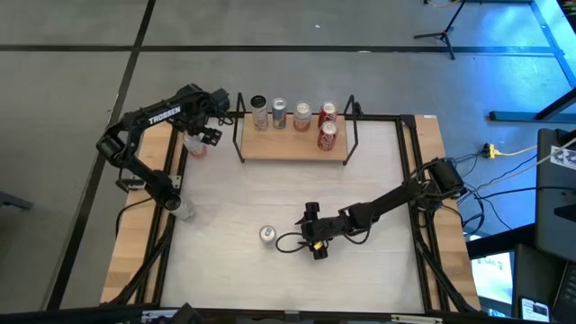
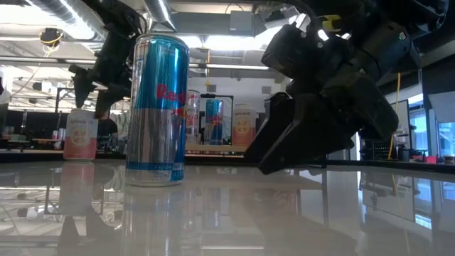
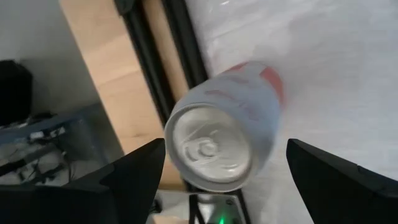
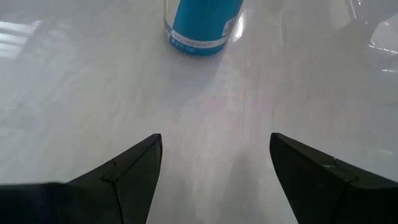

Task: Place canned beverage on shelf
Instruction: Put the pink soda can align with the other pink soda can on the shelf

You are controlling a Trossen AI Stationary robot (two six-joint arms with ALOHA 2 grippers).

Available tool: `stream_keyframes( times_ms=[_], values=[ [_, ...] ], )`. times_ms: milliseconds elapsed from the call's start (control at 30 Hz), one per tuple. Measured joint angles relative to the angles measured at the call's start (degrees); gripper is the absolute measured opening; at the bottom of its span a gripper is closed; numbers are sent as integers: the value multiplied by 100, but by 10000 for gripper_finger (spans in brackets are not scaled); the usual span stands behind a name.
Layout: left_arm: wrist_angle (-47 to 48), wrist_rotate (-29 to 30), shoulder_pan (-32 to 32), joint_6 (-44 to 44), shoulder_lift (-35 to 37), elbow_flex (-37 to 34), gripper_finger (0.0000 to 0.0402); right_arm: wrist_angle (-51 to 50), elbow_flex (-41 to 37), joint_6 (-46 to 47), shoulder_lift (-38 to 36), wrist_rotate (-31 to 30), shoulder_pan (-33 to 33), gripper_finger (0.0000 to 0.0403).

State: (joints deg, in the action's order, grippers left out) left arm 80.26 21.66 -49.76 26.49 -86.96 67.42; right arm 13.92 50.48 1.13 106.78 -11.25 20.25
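Observation:
A blue and silver can (image 1: 267, 236) stands upright on the white table near its middle, a little toward the front; it also shows in the low view (image 2: 158, 107). My right gripper (image 1: 312, 232) is open just to its right, low over the table, with the can (image 4: 202, 25) ahead of its fingers. A pink and white can (image 1: 196, 148) stands upright at the table's far left. My left gripper (image 1: 201, 137) is open above it, one finger on either side of the can's top (image 3: 217, 134) and apart from it. The light-wood shelf (image 1: 292, 147) stands at the back.
Several cans (image 1: 301, 114) stand on the shelf, most in a row at its far edge, one red can (image 1: 328, 135) nearer. Black rod uprights (image 1: 239, 135) close the shelf's ends. Black rails (image 1: 171, 225) run along the table's wooden left and right sides.

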Motion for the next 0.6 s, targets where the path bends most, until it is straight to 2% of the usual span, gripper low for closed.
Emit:
stream_keyframes(
  times_ms=[200,600],
  values=[
    [-141,265,-166,-35,0,-381,325,10,0,0,0,85,0,294],
    [-415,-241,-169,-326,7,-420,325,28,0,-2,0,85,0,294]
  ],
)
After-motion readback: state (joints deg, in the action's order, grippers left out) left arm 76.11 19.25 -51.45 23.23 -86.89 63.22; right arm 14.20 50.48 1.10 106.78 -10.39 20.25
